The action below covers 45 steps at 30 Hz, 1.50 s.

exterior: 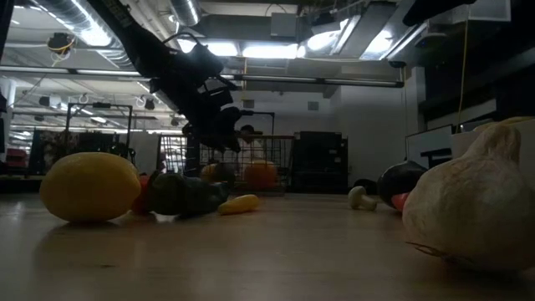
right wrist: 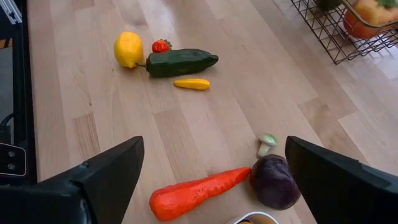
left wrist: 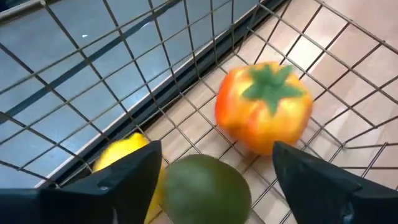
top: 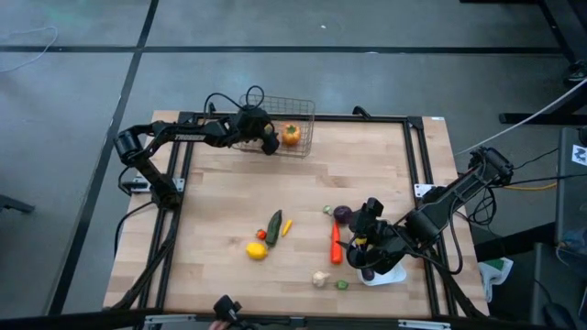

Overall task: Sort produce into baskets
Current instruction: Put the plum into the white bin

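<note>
My left gripper (top: 263, 139) is open inside the wire mesh basket (top: 295, 108) at the table's far edge. In the left wrist view its fingers stand on either side of a round green fruit (left wrist: 208, 186), apart from it. The fruit lies on the basket floor beside a yellow lemon (left wrist: 121, 155) and the orange tomato (left wrist: 264, 115). My right gripper (right wrist: 214, 149) is open and empty at the near right, by the white tray (top: 383, 274). A carrot (right wrist: 199, 190) and a red onion (right wrist: 273, 180) lie on the table just ahead of it.
Loose on the wood lie a yellow lemon (top: 257, 249), a small red fruit (top: 261, 235), a dark green pepper (top: 274, 226), a small yellow piece (top: 287, 226), white garlic (top: 319, 279) and a small green piece (top: 341, 285). Black rails frame the table.
</note>
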Available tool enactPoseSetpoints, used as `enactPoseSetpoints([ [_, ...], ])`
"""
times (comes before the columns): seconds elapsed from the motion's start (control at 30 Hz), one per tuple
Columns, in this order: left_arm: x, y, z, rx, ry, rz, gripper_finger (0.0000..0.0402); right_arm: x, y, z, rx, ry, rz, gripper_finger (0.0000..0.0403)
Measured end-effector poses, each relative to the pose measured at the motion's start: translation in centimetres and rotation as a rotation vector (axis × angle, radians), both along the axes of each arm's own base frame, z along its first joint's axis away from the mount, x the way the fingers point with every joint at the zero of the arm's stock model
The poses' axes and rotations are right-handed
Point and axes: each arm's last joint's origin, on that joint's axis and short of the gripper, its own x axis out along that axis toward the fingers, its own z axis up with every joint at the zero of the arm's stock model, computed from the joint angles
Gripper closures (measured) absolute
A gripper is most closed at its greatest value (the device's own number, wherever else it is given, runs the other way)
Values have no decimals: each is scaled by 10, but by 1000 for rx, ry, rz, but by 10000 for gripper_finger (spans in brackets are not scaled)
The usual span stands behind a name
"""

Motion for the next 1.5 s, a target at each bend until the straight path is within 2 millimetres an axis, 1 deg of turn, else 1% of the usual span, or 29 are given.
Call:
enactPoseSetpoints([
  [0.13, 1, 0, 1, 5, -11, 0, 77, 0, 0, 0, 1, -1, 0, 15],
  [0.37, 4, -5, 2, 5, -12, -18, 75, 1, -2, 1, 11, -17, -39, 15],
  [0.47, 7, -11, 2, 3, -12, -36, 75, 3, -3, 5, 15, -24, -44, 15],
  [0.57, 9, -17, 8, 8, -25, -54, 75, 6, -7, 11, 15, -36, -49, 15],
  [0.67, 10, -24, 18, 10, -70, -57, 75, 8, -13, 17, -2, -25, -61, 15],
  [1.0, 3, -46, 59, -4, -263, -55, 75, 14, -46, 16, -73, 84, -172, 15],
  [1.13, 2, -59, 75, -20, -340, -69, 75, 20, -64, 14, -38, 123, -223, 15],
  [1.2, 2, -67, 79, -29, -363, -86, 75, 23, -75, 13, -8, 159, -240, 15],
  [1.3, 5, -78, 83, -34, -378, -123, 75, 27, -88, 11, 32, 221, -212, 15],
  [1.5, 12, -98, 84, -116, -402, -277, 75, 30, -101, 10, 61, 308, -117, 15],
])
